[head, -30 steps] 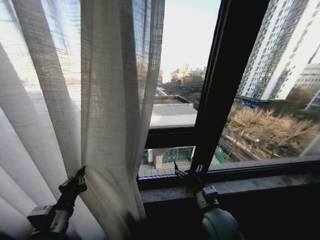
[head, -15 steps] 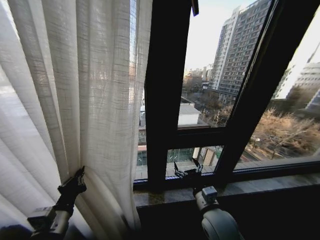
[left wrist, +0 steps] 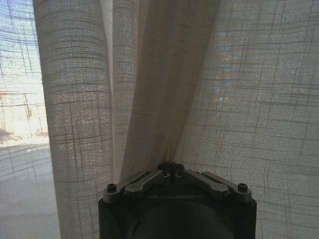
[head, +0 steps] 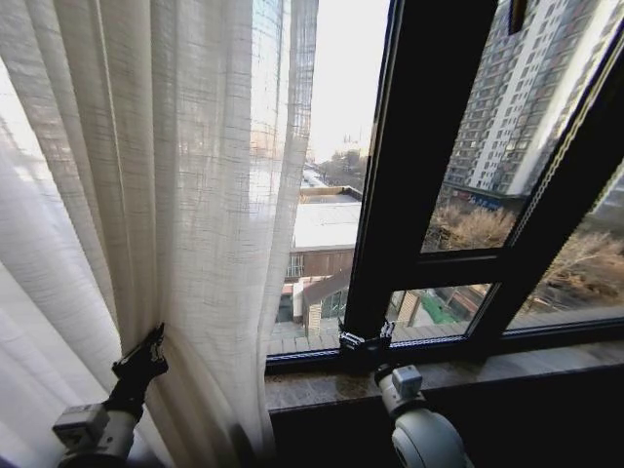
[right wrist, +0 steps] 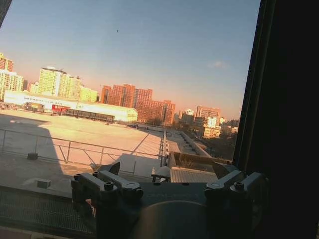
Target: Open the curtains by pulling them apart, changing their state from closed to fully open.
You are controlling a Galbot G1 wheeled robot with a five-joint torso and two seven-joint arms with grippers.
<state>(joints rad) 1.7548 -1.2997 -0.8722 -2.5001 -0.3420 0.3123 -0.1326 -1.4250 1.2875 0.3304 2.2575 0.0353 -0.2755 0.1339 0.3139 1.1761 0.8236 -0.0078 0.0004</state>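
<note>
The sheer white curtains [head: 195, 195] hang in long folds over the left part of the window, their free edge ending just short of the dark upright bar. Low at the left, my left gripper [head: 151, 349] is shut on a fold of the fabric. In the left wrist view the left gripper [left wrist: 171, 167] pinches a bunched pleat of the curtains [left wrist: 75, 99]. My right gripper [head: 366, 338] is open at the foot of the window, apart from the fabric. In the right wrist view the right gripper [right wrist: 168, 172] has nothing between its fingers.
A thick dark window frame bar [head: 419, 146] stands right of the curtain edge, with a crossbar lower down. A stone sill [head: 487, 370] runs along below the glass. The frame [right wrist: 289, 99] rises close beside my right gripper. City buildings lie beyond the glass.
The whole head view has shifted sideways, so the camera has moved. Both grippers keep their places in the picture, and the left one still holds the curtain fold.
</note>
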